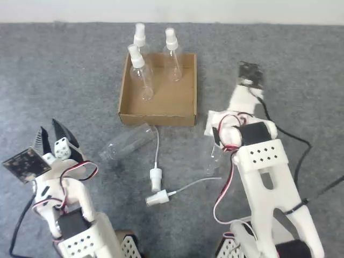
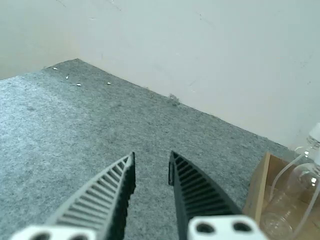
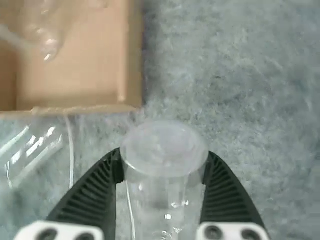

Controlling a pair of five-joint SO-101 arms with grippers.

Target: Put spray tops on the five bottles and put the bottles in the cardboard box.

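Short of the cardboard box (image 1: 161,118), 2 loose spray tops (image 1: 155,179) lie with long tubes that could snag. Just off the box's near right corner the right claw (image 3: 162,175) pinches a topless bottle (image 3: 165,160); slick plastic may twist or slip. By the box's near wall a second bare bottle (image 1: 125,142) could roll. Well left of the box the left claw (image 2: 152,172) hangs spread and empty over open surface (image 1: 64,70). In the box, 3 capped bottles (image 1: 144,80) stand, two at the left and one toward the right, easily toppled.

Grey felt mat (image 1: 64,70) w/ white wall (image 2: 200,50) behind.
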